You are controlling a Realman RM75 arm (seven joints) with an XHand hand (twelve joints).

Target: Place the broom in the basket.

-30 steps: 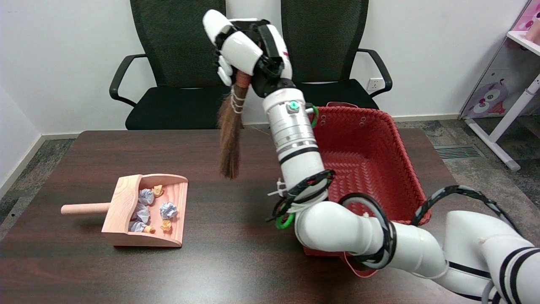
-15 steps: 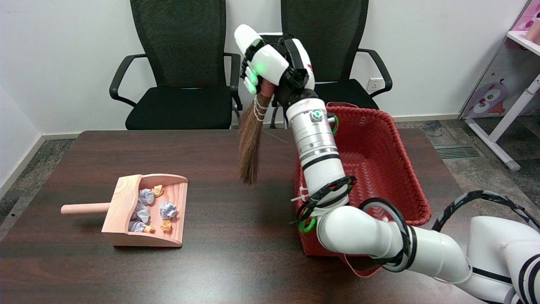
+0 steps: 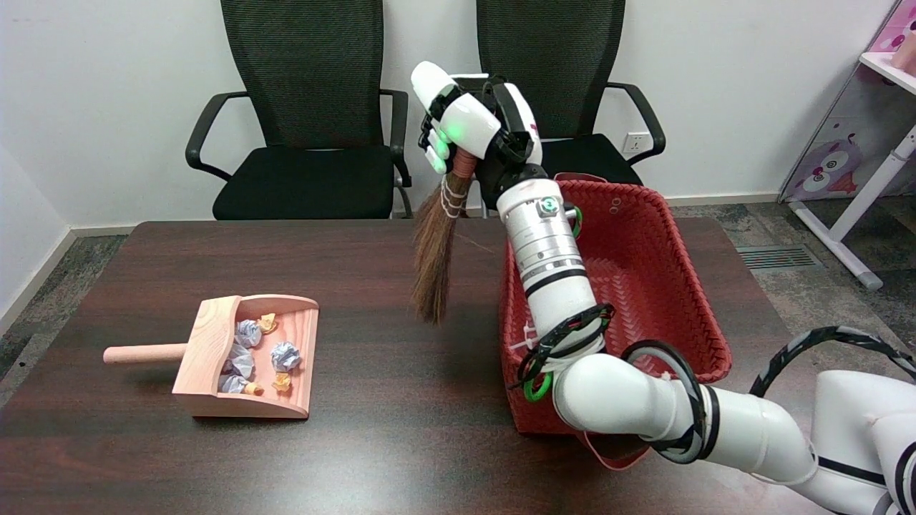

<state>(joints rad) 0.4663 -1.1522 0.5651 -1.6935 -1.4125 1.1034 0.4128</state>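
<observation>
My right hand [image 3: 476, 129] is raised high above the table's far side and grips the top of a small brown broom [image 3: 436, 250]. The bristles hang down and end just above the table, a short way left of the red woven basket [image 3: 644, 214]. White bindings wrap the broom's neck just below my fingers. The basket stands at the right of the table, and my forearm crosses over its left wall. Its inside looks bare where I can see it.
A wooden dustpan [image 3: 243, 357] with several crumpled paper balls lies at the left front, handle pointing left. Two black office chairs [image 3: 308, 107] stand behind the dark wooden table [image 3: 401, 443]. A white shelf stands at the far right.
My right hand has carried the broom to the right and a little lower, from over the table's middle toward the basket's left wall. The dustpan and basket stay put.
</observation>
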